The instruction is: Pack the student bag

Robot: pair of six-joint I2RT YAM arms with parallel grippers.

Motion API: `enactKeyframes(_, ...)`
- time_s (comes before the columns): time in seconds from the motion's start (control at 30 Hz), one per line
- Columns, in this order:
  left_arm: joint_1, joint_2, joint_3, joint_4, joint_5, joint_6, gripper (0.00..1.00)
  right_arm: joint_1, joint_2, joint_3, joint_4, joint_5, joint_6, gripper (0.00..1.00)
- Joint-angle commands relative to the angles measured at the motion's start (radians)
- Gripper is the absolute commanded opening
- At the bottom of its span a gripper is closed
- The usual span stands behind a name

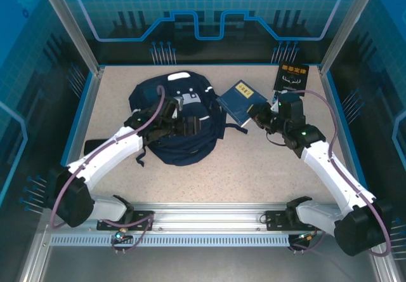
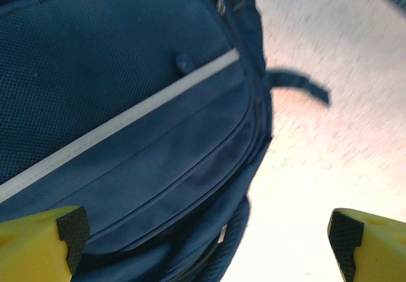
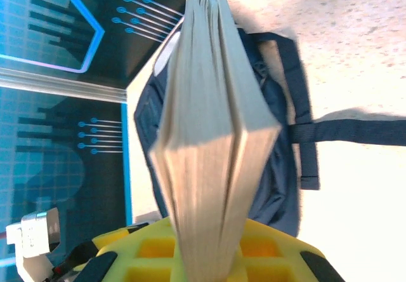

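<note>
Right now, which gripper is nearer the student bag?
Left. The left gripper is open directly over the student bag; the right gripper is off the bag's right side, shut on the blue book.

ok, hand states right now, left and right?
Left hand: open, over the soft navy-blue fabric backpack, holding nothing.
Right hand: closed on the flat dark-blue book.

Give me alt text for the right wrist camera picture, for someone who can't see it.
The right gripper clamps a thick book by its edge, the pale page block facing the camera. Behind the book lies the navy student bag, with one dark strap stretched out over the speckled table.
</note>
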Motion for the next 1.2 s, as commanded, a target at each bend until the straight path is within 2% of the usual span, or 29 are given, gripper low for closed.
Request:
enactKeyframes(0.0,-0.020,0.050,0.055,-0.110,-0.030,0.188,0.99,-0.031,-0.021,0.013,-0.049,-0.019,-0.056,0.06)
enactKeyframes(0.1,-0.052,0.119,0.101,-0.169,-0.086,0.279,0.99,-0.049,-0.022,0.004,-0.059,-0.034,-0.059,0.06)
enactKeyframes(0.17,-0.086,0.165,0.126,-0.204,-0.161,0.325,0.99,-0.060,-0.025,-0.003,-0.060,-0.044,-0.061,0.06)
enactKeyframes(0.33,-0.123,0.277,0.187,-0.249,-0.243,0.373,0.95,-0.075,-0.029,-0.024,-0.054,-0.053,-0.057,0.06)
enactKeyframes(0.5,-0.132,0.409,0.282,-0.288,-0.358,0.383,0.83,-0.081,-0.020,-0.026,-0.038,-0.085,-0.059,0.06)
enactKeyframes(0.57,-0.138,0.462,0.321,-0.310,-0.423,0.387,0.80,-0.082,-0.017,-0.025,-0.033,-0.095,-0.061,0.07)
enactKeyframes(0.7,-0.146,0.540,0.365,-0.329,-0.471,0.418,0.77,-0.082,-0.017,-0.030,-0.034,-0.102,-0.061,0.07)
enactKeyframes(0.87,-0.156,0.573,0.377,-0.321,-0.498,0.434,0.75,-0.082,-0.020,-0.031,-0.034,-0.102,-0.056,0.07)
enactKeyframes(1.0,-0.156,0.575,0.377,-0.303,-0.527,0.452,0.69,-0.082,-0.017,-0.057,-0.035,-0.104,-0.052,0.07)
enactKeyframes(1.17,-0.160,0.557,0.394,-0.309,-0.588,0.450,0.52,-0.082,-0.027,-0.057,-0.043,-0.095,-0.052,0.07)
